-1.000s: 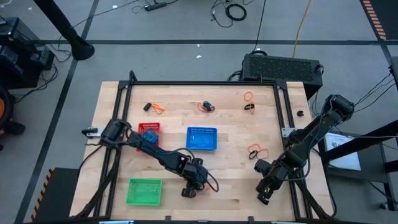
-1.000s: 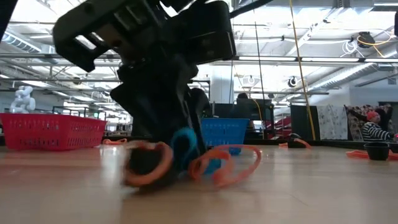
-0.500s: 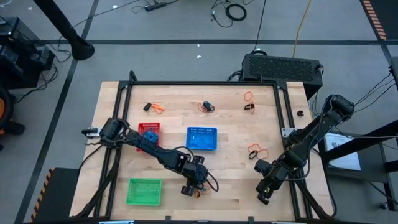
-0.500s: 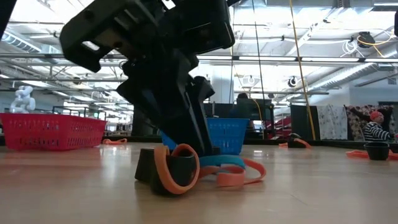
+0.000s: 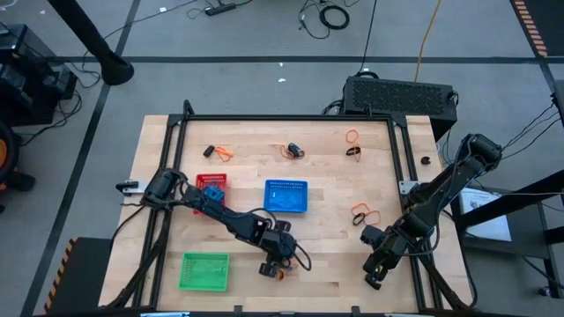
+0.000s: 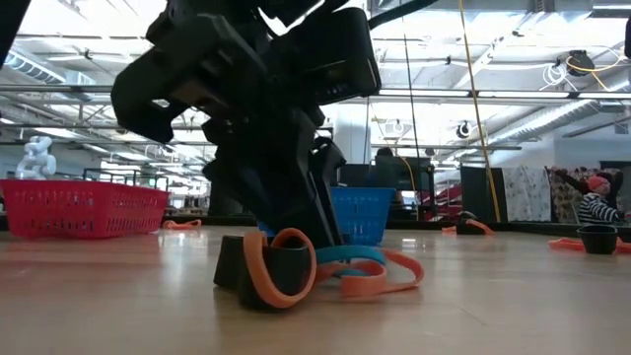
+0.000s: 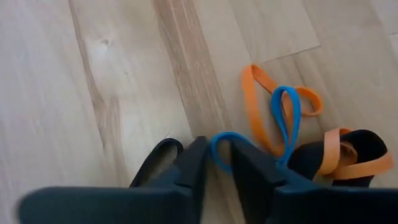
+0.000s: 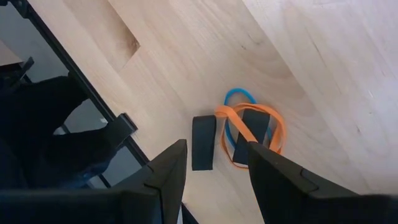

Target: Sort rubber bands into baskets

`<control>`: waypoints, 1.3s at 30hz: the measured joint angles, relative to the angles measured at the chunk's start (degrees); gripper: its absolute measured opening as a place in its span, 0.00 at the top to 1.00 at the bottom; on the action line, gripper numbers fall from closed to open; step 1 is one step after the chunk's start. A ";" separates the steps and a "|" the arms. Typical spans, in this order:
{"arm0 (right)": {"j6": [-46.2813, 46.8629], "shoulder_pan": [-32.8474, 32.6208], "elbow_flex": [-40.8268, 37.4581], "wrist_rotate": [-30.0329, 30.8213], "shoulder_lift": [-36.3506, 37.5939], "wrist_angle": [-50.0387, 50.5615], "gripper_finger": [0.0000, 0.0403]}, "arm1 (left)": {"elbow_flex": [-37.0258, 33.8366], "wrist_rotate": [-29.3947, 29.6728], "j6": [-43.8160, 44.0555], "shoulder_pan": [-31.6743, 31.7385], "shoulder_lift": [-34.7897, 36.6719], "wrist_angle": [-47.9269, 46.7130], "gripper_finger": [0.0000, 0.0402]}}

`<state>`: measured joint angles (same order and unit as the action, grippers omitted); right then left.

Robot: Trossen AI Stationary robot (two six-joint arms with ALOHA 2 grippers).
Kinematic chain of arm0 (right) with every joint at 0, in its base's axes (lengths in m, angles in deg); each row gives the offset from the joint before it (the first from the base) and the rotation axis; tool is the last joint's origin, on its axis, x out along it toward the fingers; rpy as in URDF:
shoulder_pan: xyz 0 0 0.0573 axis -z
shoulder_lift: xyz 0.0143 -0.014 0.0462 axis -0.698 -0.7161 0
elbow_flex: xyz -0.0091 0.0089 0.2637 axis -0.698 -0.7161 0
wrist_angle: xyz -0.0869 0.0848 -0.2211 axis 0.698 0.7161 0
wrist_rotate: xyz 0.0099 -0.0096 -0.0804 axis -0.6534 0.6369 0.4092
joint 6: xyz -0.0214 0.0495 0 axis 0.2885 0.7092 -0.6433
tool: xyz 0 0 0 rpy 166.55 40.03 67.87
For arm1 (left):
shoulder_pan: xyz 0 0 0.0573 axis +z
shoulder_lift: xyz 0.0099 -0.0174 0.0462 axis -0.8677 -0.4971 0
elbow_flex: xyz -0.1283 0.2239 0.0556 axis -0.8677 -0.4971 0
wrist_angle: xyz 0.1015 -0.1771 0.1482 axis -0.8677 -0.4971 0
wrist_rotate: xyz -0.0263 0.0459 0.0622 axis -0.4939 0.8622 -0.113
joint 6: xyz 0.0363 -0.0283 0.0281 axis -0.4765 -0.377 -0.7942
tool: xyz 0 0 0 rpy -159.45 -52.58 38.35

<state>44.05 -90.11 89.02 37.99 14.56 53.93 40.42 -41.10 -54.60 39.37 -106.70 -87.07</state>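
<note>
- The left gripper (image 7: 217, 163) is set down on the tabletop (image 5: 335, 264) near its front edge, between the green basket (image 5: 204, 270) and the right arm.
- Its fingers (image 7: 189, 168) are nearly closed, and a blue rubber band (image 7: 225, 142) lies between them, not yet pinched.
- The blue band lies in a tangle with orange rubber bands (image 7: 261, 106) and a black band (image 7: 367, 146), all on the wood just beside the fingertips.
- The right gripper (image 8: 211, 165) is held above the tabletop's right front corner, its fingers apart and nothing gripped; a small pile of orange, blue and black bands (image 8: 245, 134) lies beneath it.
- The red basket (image 5: 211, 187) and blue basket (image 5: 286, 195) are placed mid-table, with more bands scattered toward the far edge (image 5: 222, 152).
</note>
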 joint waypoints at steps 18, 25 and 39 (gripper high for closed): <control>-0.29 0.88 0.00 -0.06 0.01 -0.22 0.60 | -0.09 1.76 -8.82 4.93 12.13 -7.00 1.00; -0.30 2.94 0.00 0.00 -0.03 -0.51 0.60 | -0.07 6.06 -9.45 11.55 20.40 -9.93 1.00; -7.50 11.27 0.00 10.70 -0.01 -1.04 0.60 | -0.22 1.78 -4.50 26.35 21.39 -13.47 1.00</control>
<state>36.55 -78.84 89.02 48.69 14.56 52.89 40.20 -39.33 -59.10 65.72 -85.31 -100.54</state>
